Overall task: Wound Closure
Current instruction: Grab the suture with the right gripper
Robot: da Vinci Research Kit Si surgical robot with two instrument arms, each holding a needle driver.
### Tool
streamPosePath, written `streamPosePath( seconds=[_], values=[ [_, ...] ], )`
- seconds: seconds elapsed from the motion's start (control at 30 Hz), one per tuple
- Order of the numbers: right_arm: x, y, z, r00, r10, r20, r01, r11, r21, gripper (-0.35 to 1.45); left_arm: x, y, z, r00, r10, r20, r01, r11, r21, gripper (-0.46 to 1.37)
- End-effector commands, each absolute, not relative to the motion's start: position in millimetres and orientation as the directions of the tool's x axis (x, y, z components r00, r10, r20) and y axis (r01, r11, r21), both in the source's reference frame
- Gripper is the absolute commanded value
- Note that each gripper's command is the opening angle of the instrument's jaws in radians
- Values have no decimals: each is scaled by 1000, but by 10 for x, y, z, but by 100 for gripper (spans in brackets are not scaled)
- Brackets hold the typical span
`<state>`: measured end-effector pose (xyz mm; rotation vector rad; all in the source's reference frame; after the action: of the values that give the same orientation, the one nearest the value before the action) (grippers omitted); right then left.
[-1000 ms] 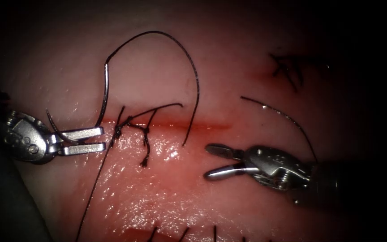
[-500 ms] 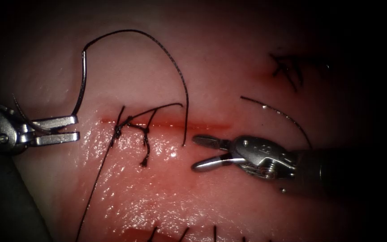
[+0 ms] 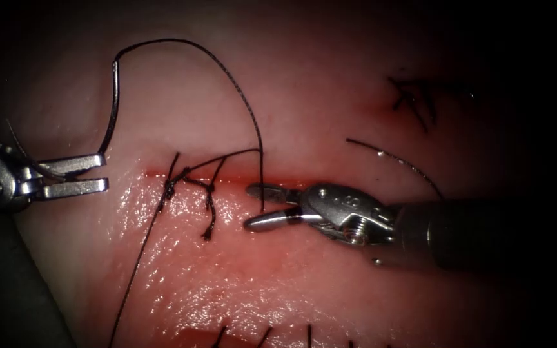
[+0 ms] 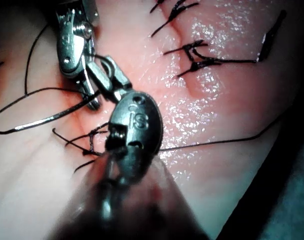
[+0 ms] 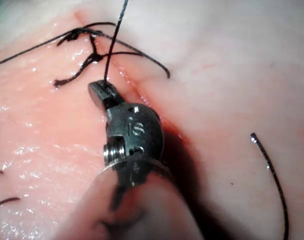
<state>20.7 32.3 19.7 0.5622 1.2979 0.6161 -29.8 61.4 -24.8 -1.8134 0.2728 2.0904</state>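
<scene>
Left pincer [image 3: 101,174] is clamped on the needle [image 3: 112,109] around mid-curve, just off the cut's [image 3: 227,177] left end; the needle stands clear of the tissue [image 3: 227,283], swaged end up. Thread [image 3: 227,71] arcs from it and drops to the cut beside the knot [image 3: 191,187]. Right pincer [image 3: 253,206] sits at the cut with jaws apart, straddling that free thread end, gripping nothing. My read: thread is limp and light, slick from the red fluid; grab near its end. The needle is stiff; hold mid-curve.
</scene>
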Motion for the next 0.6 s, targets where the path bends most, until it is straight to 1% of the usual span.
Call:
streamPosePath(
  seconds=[0.03,0.13,0.6],
  values=[
    [207,325,197,171,700,-693,-114,713,692,-35,-298,614,-249,-112,142,-984,-386,-918,-89,-35],
    [205,327,198,231,697,-679,-142,714,685,-35,-297,617,-250,-110,138,-984,-388,-918,-85,-35],
    [201,326,193,234,697,-677,-137,713,687,-35,-297,619,-246,-108,137,-985,-390,-917,-85,-35]
  ],
)
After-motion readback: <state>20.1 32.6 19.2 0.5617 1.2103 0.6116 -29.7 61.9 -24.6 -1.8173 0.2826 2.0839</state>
